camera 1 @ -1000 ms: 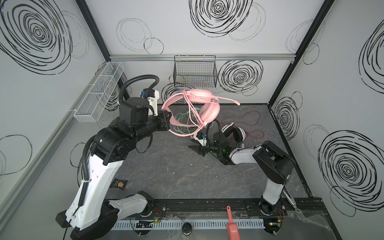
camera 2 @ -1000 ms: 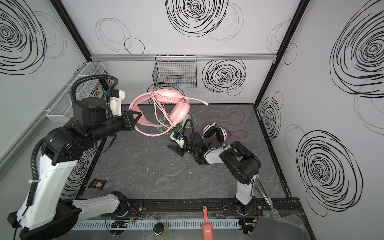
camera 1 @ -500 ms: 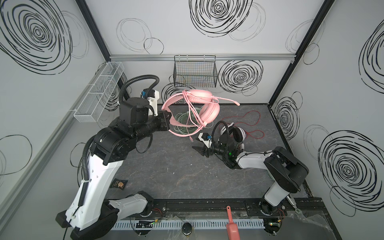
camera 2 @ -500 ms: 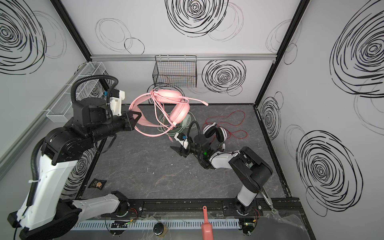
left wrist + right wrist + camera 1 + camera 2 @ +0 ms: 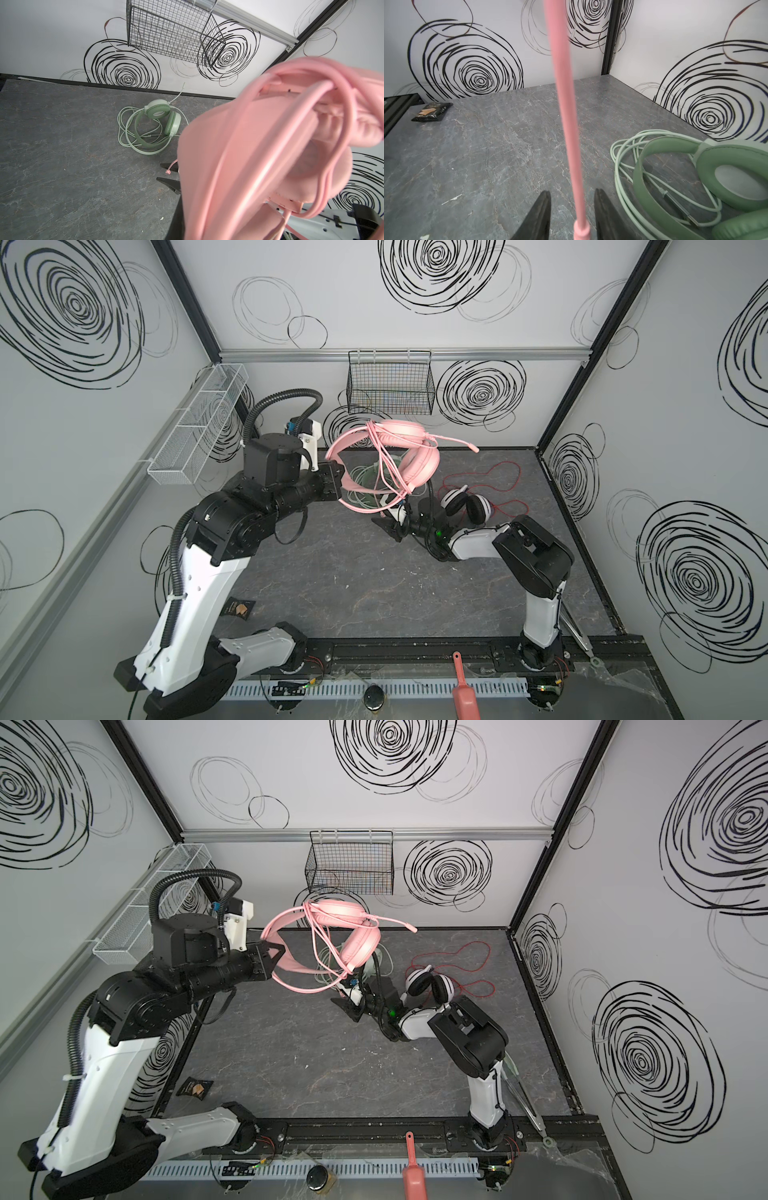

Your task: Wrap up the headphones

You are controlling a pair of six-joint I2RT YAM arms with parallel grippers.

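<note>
Grey table (image 5: pixel 353 585), left tool (image 5: pixel 340 483) gripping pink headset (image 5: pixel 419 462), green headset (image 5: pixel 358 488) half hidden behind

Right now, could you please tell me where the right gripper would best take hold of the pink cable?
Take the pink cable just past the thicker collar near its end, pinching it from both sides. It runs straight between the fingers of the right gripper, which stand apart either side; the collar should probably stop it slipping through.
</note>
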